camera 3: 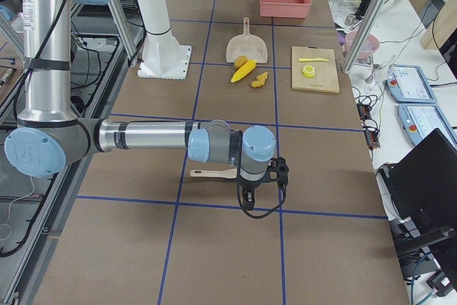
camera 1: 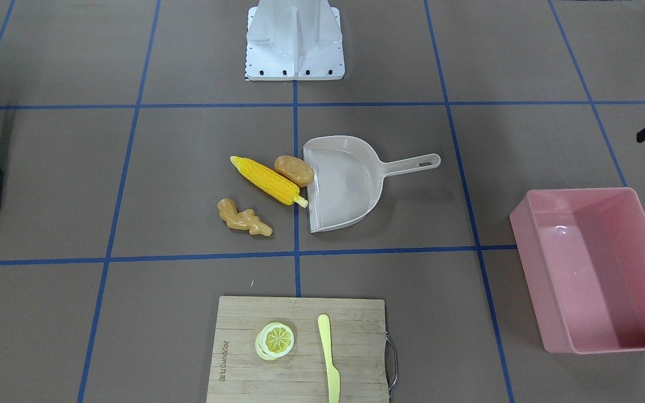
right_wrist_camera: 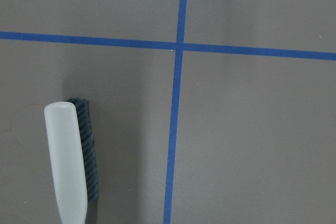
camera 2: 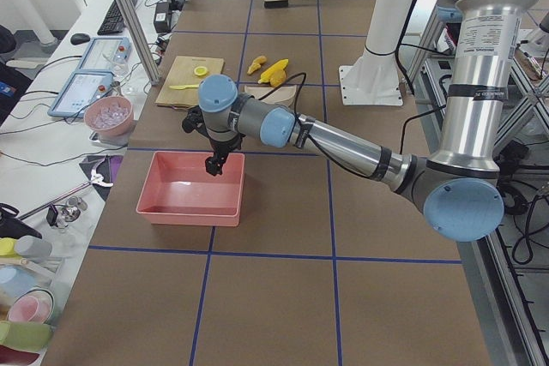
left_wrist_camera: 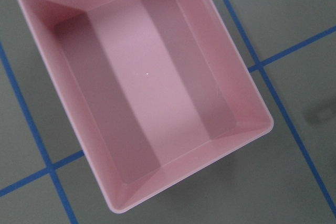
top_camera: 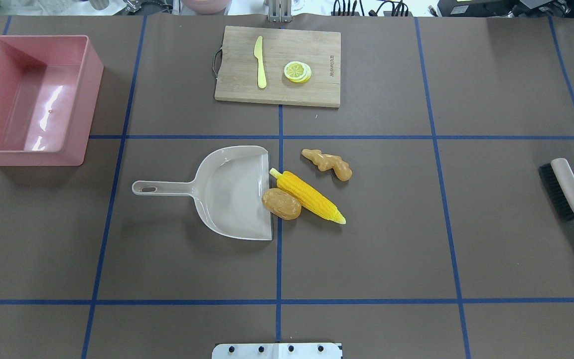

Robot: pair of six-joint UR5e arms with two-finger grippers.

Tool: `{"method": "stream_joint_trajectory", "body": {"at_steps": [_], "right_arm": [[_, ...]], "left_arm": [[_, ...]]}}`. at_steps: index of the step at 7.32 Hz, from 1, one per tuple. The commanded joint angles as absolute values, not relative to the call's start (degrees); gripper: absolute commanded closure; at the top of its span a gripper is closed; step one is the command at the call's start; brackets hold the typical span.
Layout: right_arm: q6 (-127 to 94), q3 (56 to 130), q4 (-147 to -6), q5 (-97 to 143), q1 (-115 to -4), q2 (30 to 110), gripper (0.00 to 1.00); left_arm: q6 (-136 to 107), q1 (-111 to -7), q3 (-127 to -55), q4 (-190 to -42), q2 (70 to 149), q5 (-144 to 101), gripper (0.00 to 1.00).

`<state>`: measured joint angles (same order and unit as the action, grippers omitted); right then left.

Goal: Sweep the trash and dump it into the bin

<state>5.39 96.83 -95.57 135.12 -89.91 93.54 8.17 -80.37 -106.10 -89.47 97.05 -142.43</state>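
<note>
The trash lies at the table's middle: a yellow corn cob (camera 1: 269, 181), a brown potato (camera 1: 294, 170) that touches the dustpan's lip, and a tan ginger root (camera 1: 243, 218) a little apart. The beige dustpan (camera 1: 350, 184) lies flat beside them. The pink bin (camera 1: 529, 268) stands empty on my left side. My left gripper (camera 2: 212, 165) hangs above the bin; I cannot tell if it is open or shut. My right gripper (camera 3: 246, 205) hangs near the brush (camera 3: 214, 173); I cannot tell its state. Neither wrist view shows fingers.
The brush (top_camera: 566, 192) lies on the table on my right. A wooden cutting board (top_camera: 317, 50) at the far side holds a lemon slice (top_camera: 297, 71) and a pale yellow knife (top_camera: 260, 62). The robot's white base (camera 1: 294, 42) stands on the near side.
</note>
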Motion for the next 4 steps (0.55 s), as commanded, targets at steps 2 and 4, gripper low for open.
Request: {"method": "stream_joint_trajectory", "body": {"at_steps": [2, 4], "right_arm": [[5.36, 96.94, -95.54, 133.95, -88.61, 92.11, 0.00], [-5.54, 99.91, -95.54, 133.68, -85.28, 91.93, 0.00]], "left_arm": [[7.83, -71.67, -110.20, -89.74, 103.34, -142.65, 0.02], [8.09, -62.45, -110.66, -96.09, 108.88, -141.78, 0.02]]}}
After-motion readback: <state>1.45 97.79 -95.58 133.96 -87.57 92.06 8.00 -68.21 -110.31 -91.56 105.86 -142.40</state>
